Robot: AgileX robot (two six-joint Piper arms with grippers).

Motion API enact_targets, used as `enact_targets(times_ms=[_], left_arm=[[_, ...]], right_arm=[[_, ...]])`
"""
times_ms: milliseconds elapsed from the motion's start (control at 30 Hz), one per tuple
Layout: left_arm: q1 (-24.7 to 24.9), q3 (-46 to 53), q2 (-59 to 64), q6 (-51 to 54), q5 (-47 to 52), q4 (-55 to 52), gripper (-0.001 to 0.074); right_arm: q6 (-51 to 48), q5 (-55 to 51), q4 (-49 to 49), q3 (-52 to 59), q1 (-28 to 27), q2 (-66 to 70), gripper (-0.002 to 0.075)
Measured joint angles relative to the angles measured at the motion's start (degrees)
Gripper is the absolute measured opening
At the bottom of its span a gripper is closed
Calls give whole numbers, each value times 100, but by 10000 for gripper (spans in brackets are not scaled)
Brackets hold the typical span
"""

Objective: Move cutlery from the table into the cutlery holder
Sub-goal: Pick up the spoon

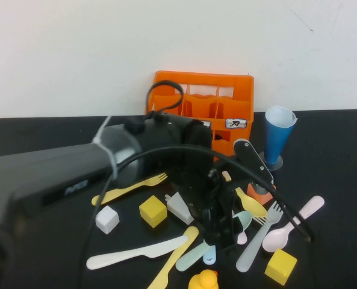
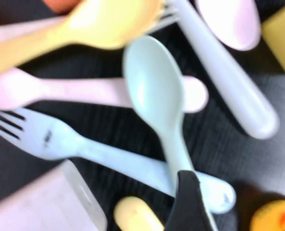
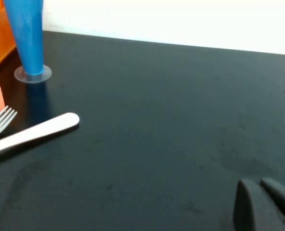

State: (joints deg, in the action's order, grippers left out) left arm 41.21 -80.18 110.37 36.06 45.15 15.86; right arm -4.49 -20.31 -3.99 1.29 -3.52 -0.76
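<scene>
The orange cutlery holder [image 1: 202,108] stands at the back of the black table [image 1: 341,180]. Pastel cutlery lies in a pile at the front: a yellow fork [image 1: 130,188], a white knife [image 1: 136,253], a pink spoon [image 1: 292,226] and a light blue fork [image 1: 259,238]. My left gripper [image 1: 217,241] hangs low over the pile, open. In the left wrist view one fingertip [image 2: 188,202] rests beside the handle of a mint spoon [image 2: 154,86], which lies across a light blue fork [image 2: 60,139]. My right gripper [image 3: 262,207] is shut and empty over bare table, out of the high view.
A blue cone cup [image 1: 279,135] stands right of the holder. Yellow cubes [image 1: 153,211] [image 1: 280,266], a white cube [image 1: 107,219], an orange cube [image 1: 259,192], a white charger block [image 1: 179,208] and a yellow duck [image 1: 203,280] sit among the cutlery.
</scene>
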Motion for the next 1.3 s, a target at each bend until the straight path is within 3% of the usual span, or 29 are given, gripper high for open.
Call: enact_targets(times_ms=[233,800,867,1100,1300], left_arm=[[0,-676,834,-638,569,-439,445],[0,-1228,1525,-709,280,-661,433],[0,-1240,1532,-718,280,-700,384],[-10,-1252,1497,-732,292,-789,74],[-10,-1241,1079,-770,302,-913,34]], right_arm=[[0,0,0,0,0,0,-3],[0,0,0,0,0,0,-3],[0,0,0,0,0,0,-3],[0,0,0,0,0,0,-3],[0,0,0,0,0,0,-3]])
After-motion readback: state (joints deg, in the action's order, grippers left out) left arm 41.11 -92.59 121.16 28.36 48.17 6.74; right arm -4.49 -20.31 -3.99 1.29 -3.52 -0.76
